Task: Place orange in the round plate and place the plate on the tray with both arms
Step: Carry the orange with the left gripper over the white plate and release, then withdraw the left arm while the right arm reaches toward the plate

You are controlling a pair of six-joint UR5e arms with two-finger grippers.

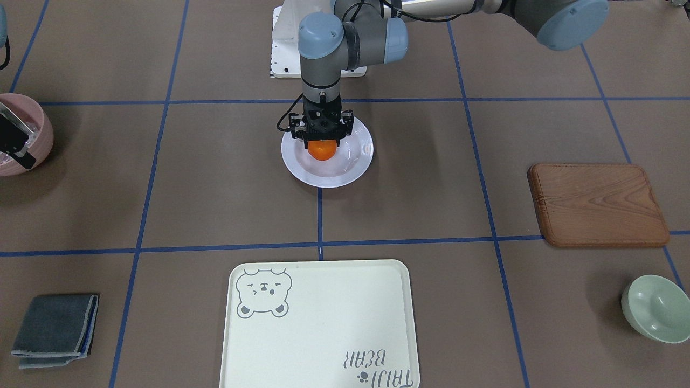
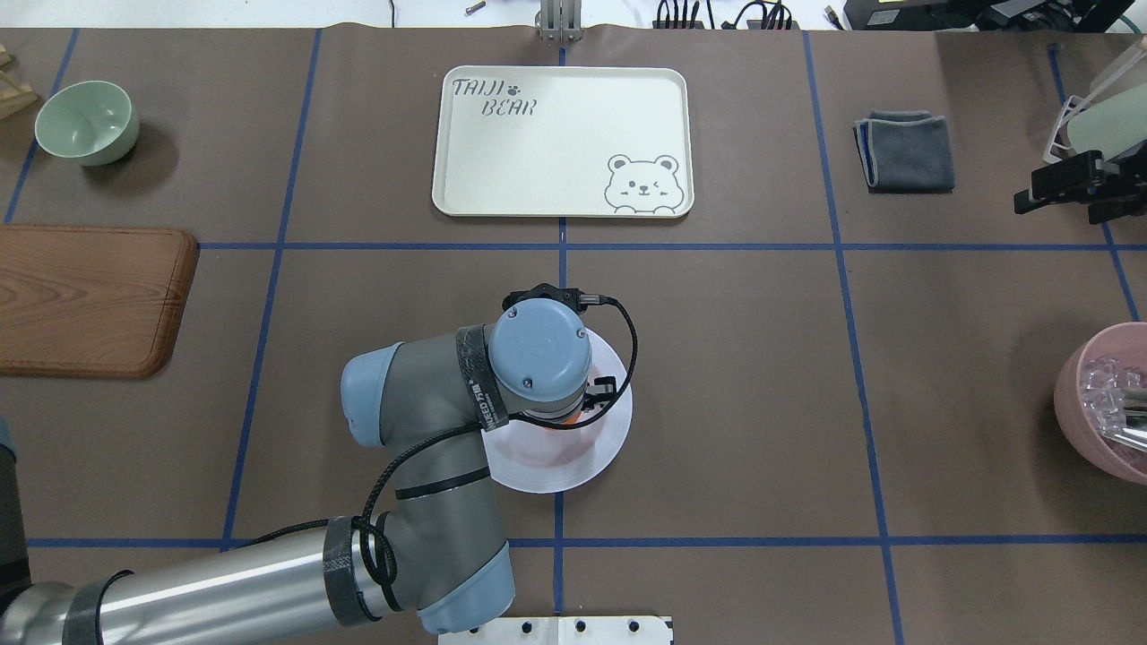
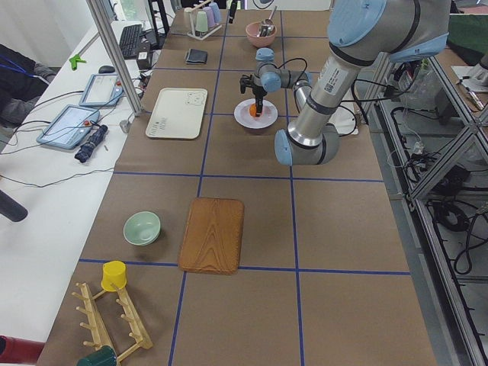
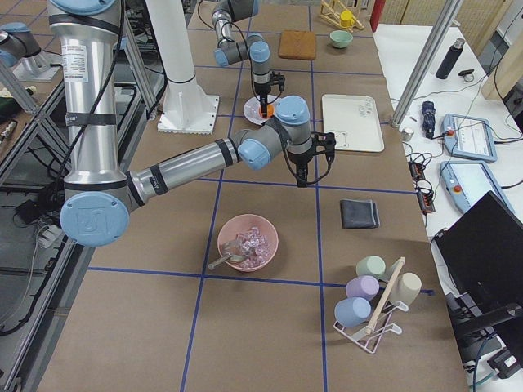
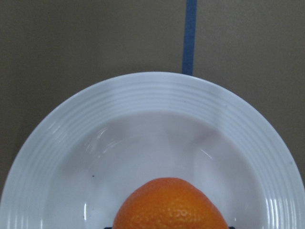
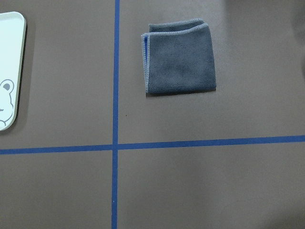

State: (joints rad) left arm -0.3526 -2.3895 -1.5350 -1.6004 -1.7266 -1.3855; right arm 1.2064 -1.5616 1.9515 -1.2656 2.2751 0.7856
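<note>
Your left gripper (image 1: 322, 142) points straight down, fingers clamped on the orange (image 1: 322, 151), which sits low over the sunken centre of the round plate (image 1: 353, 171), mid-table. The tray (image 2: 538, 152) lies beyond, at the far edge. Your right gripper (image 2: 1066, 188) hangs near the table's right edge, farther off; its fingers stand wide open.

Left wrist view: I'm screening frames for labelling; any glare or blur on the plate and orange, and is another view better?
Left wrist view: sharp; faint glints on the glossy white round plate, small bright orange fruit cropped at the bottom edge. Front-facing view: both clear. Overhead view: the left arm mostly hides the fruit.
</note>
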